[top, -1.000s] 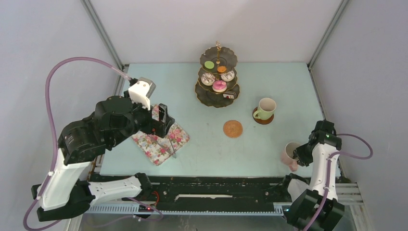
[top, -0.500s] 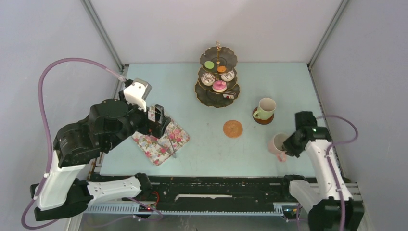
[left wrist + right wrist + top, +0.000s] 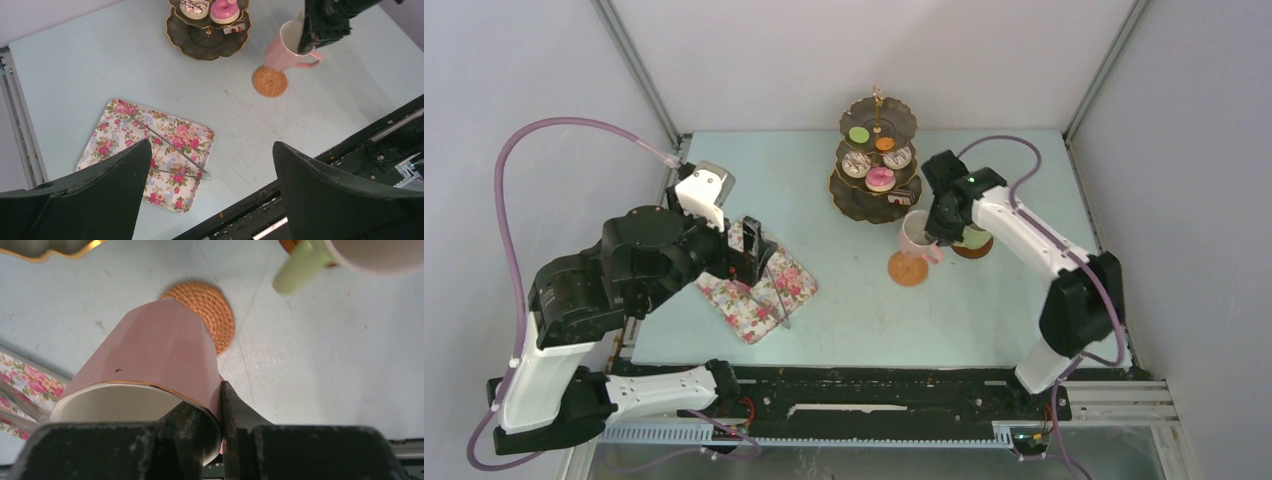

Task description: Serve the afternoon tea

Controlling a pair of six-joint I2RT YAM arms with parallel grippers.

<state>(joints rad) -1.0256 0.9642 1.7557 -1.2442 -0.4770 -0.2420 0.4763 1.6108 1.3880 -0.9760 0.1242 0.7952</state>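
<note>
Meanwhile right hand (image 3: 931, 233) carried pink cup (image 3: 915, 236) beside coaster (image 3: 907, 271).

Surface (image 3: 844, 300): pale blue-green, lightly scuffed. Directly on it:
- floral tray (image 3: 759, 295), front left
- three-tier cake stand (image 3: 854, 205), back centre
- bare woven coaster (image 3: 906, 273), just in front of the stand
- second coaster (image 3: 971, 251) to its right, carrying a green cup (image 3: 302, 272), both partly hidden from above

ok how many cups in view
2: a pink cup tilted in the right claw by the bare coaster, and a green cup on its own coaster, partly behind the arm.
</note>
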